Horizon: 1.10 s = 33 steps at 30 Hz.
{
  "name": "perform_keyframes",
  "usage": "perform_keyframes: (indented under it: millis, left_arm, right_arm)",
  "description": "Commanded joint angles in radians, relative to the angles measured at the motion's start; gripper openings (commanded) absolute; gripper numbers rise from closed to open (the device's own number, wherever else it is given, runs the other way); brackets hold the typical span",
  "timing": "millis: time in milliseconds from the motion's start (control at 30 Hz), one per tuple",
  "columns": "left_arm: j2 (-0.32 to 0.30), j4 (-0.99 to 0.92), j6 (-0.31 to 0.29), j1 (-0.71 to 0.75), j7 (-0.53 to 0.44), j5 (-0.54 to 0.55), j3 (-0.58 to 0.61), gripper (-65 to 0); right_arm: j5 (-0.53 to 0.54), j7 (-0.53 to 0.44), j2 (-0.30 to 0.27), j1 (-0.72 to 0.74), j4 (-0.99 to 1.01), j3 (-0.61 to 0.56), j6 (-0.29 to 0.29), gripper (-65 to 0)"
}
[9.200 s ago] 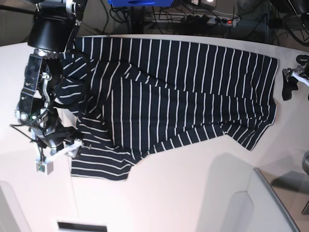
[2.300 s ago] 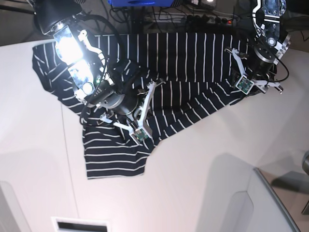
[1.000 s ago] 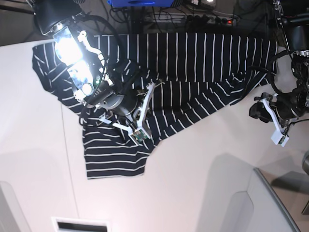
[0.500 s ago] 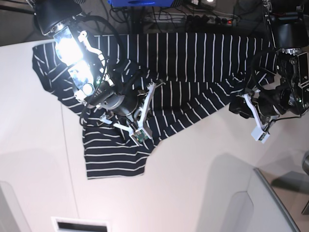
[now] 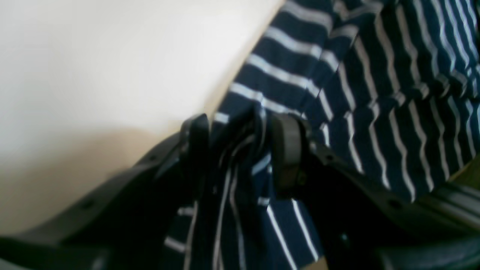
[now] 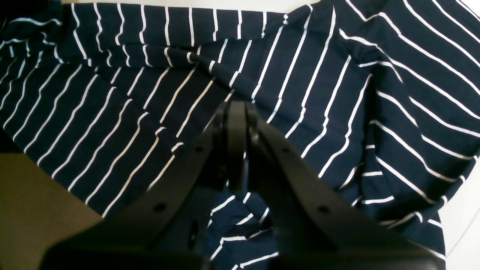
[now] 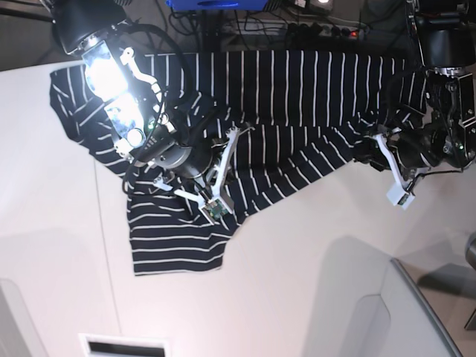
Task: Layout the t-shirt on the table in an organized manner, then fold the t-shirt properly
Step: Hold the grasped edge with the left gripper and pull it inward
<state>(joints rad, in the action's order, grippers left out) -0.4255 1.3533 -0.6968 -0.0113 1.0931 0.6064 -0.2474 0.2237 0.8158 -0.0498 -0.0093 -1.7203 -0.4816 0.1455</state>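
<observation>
Partly bunched t-shirt (image 5: 375, 97) hem — between left gripper (image 5: 240, 150) pads.

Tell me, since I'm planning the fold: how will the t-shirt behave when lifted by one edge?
Probably floppy: the t-shirt bunches between the left pincer jaws. Likely light; its wrinkles suggest it would sag and drag rather than hold shape.

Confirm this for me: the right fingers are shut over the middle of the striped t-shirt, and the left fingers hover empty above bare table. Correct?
Not quite. The left fingers are not empty: the left wrist view shows a bunched edge of the t-shirt between them, beside the bare table. The right fingers are shut over the shirt's middle, as you say.
</observation>
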Motion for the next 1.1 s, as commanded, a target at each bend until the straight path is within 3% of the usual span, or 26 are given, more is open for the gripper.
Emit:
perform_keyframes:
  millis: [0,333,533,1067]
  left_arm:
    - [-0.025,0.012,-0.001,-0.020,-0.014,0.017,0.003,-38.3]
    - [-0.057,-0.007,-0.001,-0.020,-0.015,-0.010,0.000,-38.5]
    - [-0.052,-0.088,-0.001,-0.019,-0.067,-0.053,0.007,-38.5]
    - [-0.020,-0.097,-0.001,-0.019,-0.070,-0.053,0.009,-38.5]
  right_arm:
    - [0.004,-0.020,0.005,0.016,-0.017,0.002,0.001,-63.6]
    - [0.004,-0.020,0.005,0.015,-0.017,0.002,0.001,-63.6]
    - [0.004,-0.020,0.005,0.012,-0.017,0.002,0.001,-63.6]
    - [0.004,-0.020,0.005,0.012,-0.017,0.002,0.001,-63.6]
